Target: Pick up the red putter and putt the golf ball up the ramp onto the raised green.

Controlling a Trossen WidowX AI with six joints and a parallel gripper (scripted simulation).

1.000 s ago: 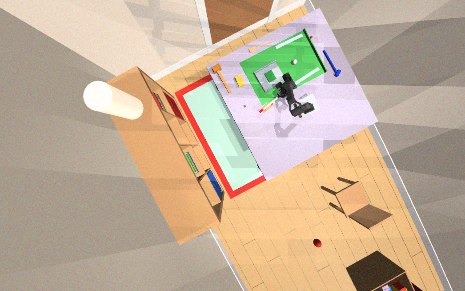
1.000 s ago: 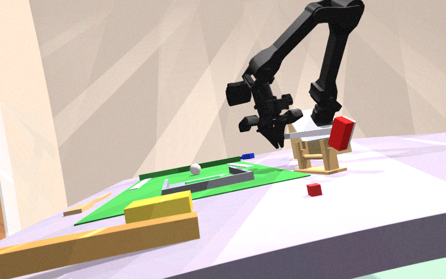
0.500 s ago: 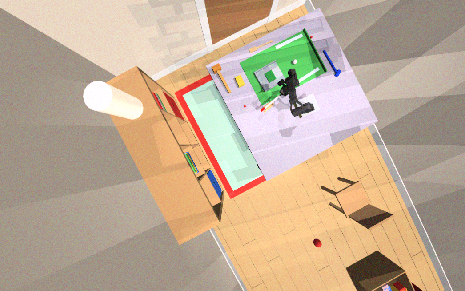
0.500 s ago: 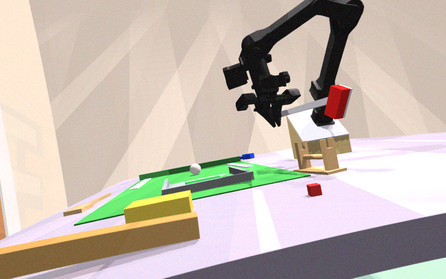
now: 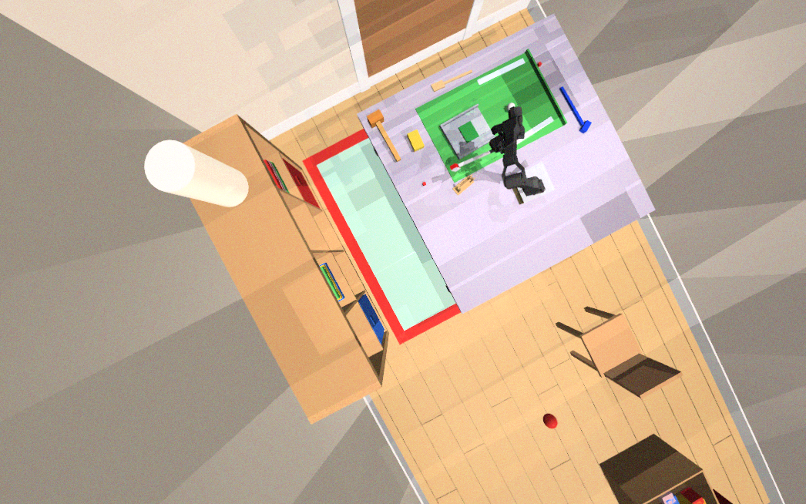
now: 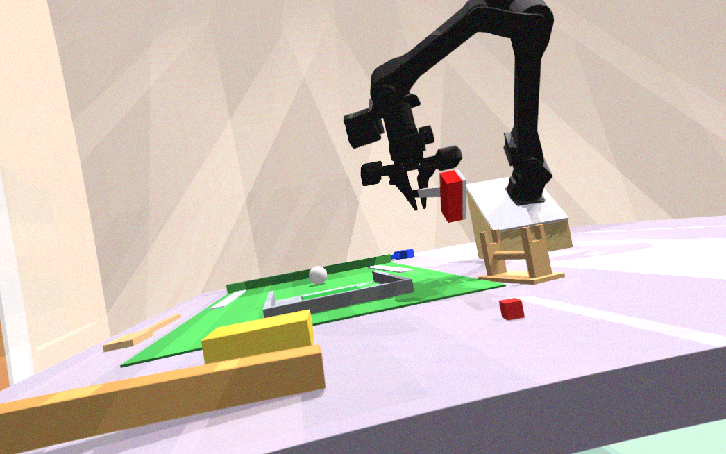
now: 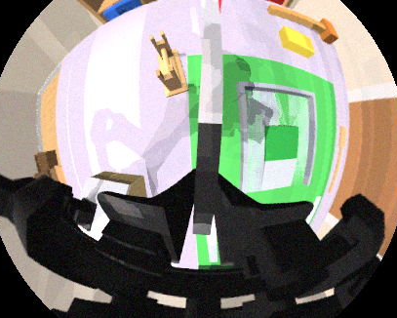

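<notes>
Gripping red putter (image 6: pixel 452 195), tool (image 6: pixel 418 204) aloft

From up here I see a plank floor (image 5: pixel 506 388), a tall wooden bookshelf (image 5: pixel 268 263), an upright chair (image 5: pixel 619 354), beige walls (image 6: pixel 185 112) streaked with light.

black arm (image 6: pixel 518 84) and gripper (image 6: pixel 419 204). putter (image 6: pixel 452 195): red head, grey shaft. white golf ball (image 6: pixel 317 274) on bright green mat (image 6: pixel 230 315), dark green back rail (image 6: pixel 298 274), grey ramp walls (image 6: pixel 343 296). yellow block (image 6: pixel 257 336), small red cube (image 6: pixel 511 309), tan wooden stand (image 6: pixel 518 256), pale lilac table (image 6: pixel 609 293).
</notes>
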